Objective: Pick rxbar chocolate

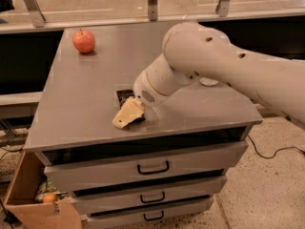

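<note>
The rxbar chocolate (123,96) is a flat black wrapped bar lying near the front middle of the grey cabinet top (86,94). Only its far end and near right corner show; the rest is hidden under my gripper. My gripper (127,116), a cream-coloured wedge at the end of the thick white arm (214,66), is down on or just above the near end of the bar, close to the cabinet's front edge.
A red apple (84,41) sits at the back left of the top. A small white object (208,82) peeks out behind the arm. Drawers with handles (152,168) are below. An open cardboard box (28,199) stands at the lower left on the floor.
</note>
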You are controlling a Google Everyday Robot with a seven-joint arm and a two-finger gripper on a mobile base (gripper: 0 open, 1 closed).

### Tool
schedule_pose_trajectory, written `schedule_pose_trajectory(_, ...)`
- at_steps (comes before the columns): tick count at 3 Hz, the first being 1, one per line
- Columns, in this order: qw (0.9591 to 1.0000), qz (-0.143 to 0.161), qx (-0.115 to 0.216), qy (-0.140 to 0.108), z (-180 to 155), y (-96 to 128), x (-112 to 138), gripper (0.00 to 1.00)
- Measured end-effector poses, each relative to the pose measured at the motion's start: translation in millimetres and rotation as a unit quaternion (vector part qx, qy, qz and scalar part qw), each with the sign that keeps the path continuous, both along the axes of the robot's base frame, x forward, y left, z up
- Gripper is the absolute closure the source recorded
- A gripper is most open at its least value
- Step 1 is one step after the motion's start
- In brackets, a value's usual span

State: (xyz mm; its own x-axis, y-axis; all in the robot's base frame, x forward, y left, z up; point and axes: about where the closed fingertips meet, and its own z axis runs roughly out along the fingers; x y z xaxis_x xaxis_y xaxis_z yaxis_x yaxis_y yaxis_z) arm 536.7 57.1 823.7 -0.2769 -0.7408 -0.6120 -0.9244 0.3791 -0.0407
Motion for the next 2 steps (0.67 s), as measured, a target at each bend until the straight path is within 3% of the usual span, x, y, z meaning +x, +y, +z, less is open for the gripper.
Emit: schedule_pose_trajectory(2, 1.0, -0.001, 0.001, -0.001, 7.5, -0.9, -0.3, 0.89)
